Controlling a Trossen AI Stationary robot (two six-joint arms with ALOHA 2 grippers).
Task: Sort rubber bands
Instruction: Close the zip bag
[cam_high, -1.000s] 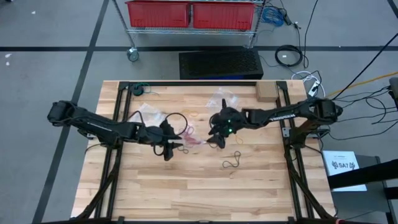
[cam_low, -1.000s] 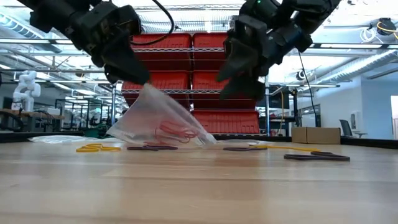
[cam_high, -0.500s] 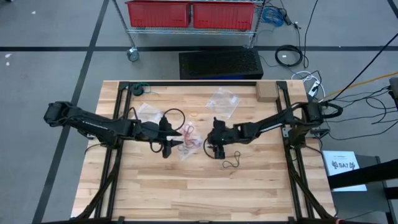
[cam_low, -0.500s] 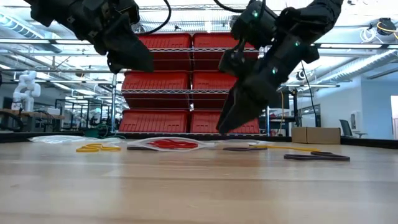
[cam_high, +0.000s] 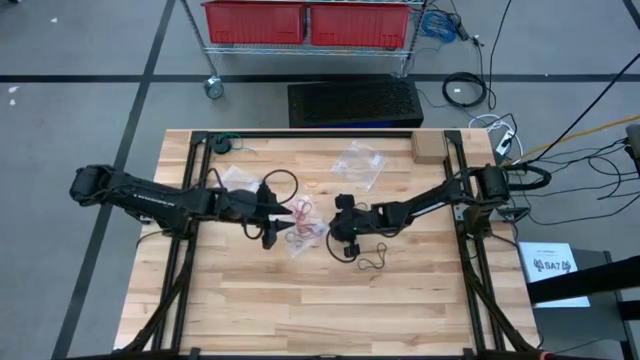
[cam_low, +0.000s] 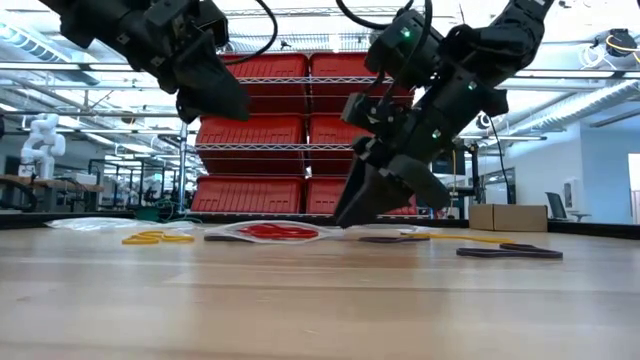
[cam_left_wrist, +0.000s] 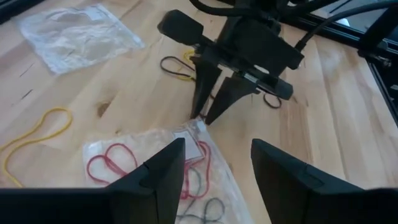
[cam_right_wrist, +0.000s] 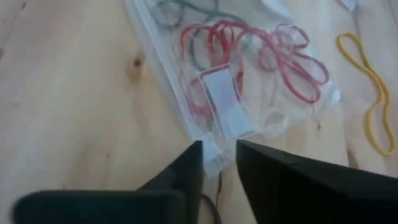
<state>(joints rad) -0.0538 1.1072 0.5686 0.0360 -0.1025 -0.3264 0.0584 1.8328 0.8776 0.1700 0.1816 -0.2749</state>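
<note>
A clear plastic bag (cam_high: 306, 228) holding red and a few dark rubber bands (cam_right_wrist: 249, 50) lies flat on the wooden table near its middle. My right gripper (cam_left_wrist: 203, 118) slants down onto the bag's right-hand corner and is closing on it. My left gripper (cam_left_wrist: 217, 174) hangs open above the bag's left part, well clear of it (cam_low: 215, 95). Loose bands lie around: a yellow one (cam_left_wrist: 31, 137), dark ones (cam_left_wrist: 177, 65) and black ones (cam_high: 372, 260). My right gripper is closing on the clear bag's edge at the corner (cam_right_wrist: 214, 152) next to the white label, between its two fingertips (cam_left_wrist: 200, 112). The fingers slant down from the table's right side. The bag lies flat on the table.
Two more clear bags lie toward the far edge (cam_high: 358, 162) (cam_high: 238, 180). A cardboard box (cam_high: 430, 150) sits at the far right. Yellow bands (cam_low: 155, 238) and black ones (cam_low: 510, 252) lie either side of the bag. The near half of the table is bare wood.
My left gripper has let go of the bag, which it held up by one end, and risen a little; the bag has fallen flat on the table. My right gripper has come down toward the bag's right corner, rolled its wrist and begun to close on that corner.
</note>
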